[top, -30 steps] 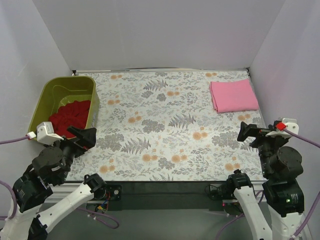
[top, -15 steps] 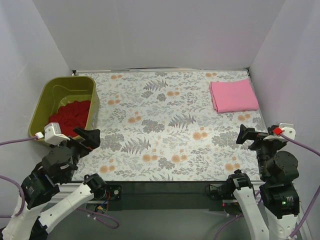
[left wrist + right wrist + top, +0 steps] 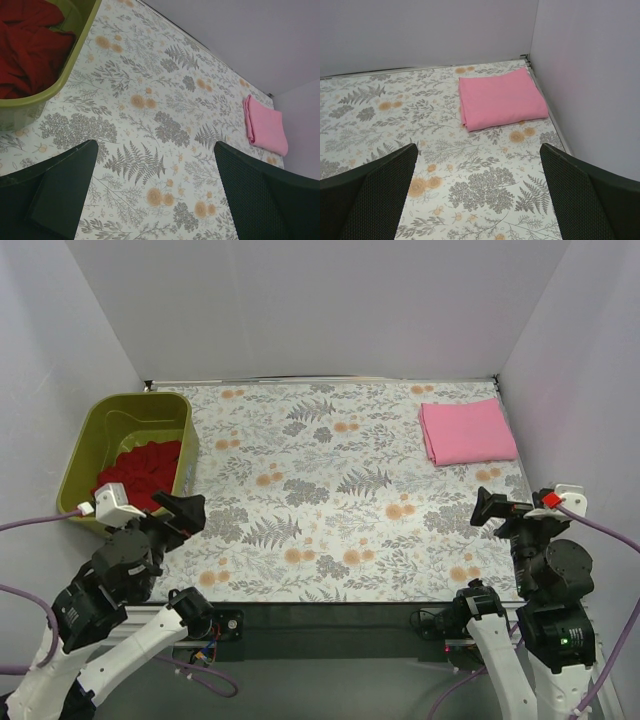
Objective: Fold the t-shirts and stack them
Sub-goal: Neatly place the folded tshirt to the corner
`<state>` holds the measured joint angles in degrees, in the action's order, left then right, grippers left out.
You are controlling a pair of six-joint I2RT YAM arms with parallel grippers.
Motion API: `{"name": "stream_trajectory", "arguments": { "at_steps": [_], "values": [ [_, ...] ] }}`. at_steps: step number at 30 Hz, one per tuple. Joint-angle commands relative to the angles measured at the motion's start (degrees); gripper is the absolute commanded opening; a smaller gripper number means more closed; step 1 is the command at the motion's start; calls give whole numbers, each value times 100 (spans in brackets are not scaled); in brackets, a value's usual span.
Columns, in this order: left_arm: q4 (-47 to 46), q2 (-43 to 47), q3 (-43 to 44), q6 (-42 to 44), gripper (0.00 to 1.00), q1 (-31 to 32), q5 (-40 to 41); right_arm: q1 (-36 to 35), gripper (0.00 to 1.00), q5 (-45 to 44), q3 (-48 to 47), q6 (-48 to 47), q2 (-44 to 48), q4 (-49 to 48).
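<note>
Left arm [image 3: 105,575] and right arm [image 3: 552,570] crouch folded at the bench's [image 3: 330,455] 8 and 4 o'clock, left fingers [image 3: 184,511] and right fingers [image 3: 489,508] spread, empty.

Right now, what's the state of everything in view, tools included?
pink t-shirt: folded, flat on the table, far right corner.
red t-shirt: unfolded, crumpled inside the tub.
olive-green tub: upright at far left, holding only the red t-shirt.
left tool: open, empty, next to the tub.
right tool: open, empty, over the table's right edge.
</note>
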<state>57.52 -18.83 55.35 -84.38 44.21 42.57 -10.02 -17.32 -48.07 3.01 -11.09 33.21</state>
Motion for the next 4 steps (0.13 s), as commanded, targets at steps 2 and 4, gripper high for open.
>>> {"name": "stream_trajectory", "arguments": {
  "at_steps": [2,4],
  "values": [
    [-241,-147,-139,53,96,-35,33,-26,98,62,61,51,-25,-315],
    [-346,-147,-182,71,96,-35,24,-35,98,97,114,60,-24,-342]
  ]
}}
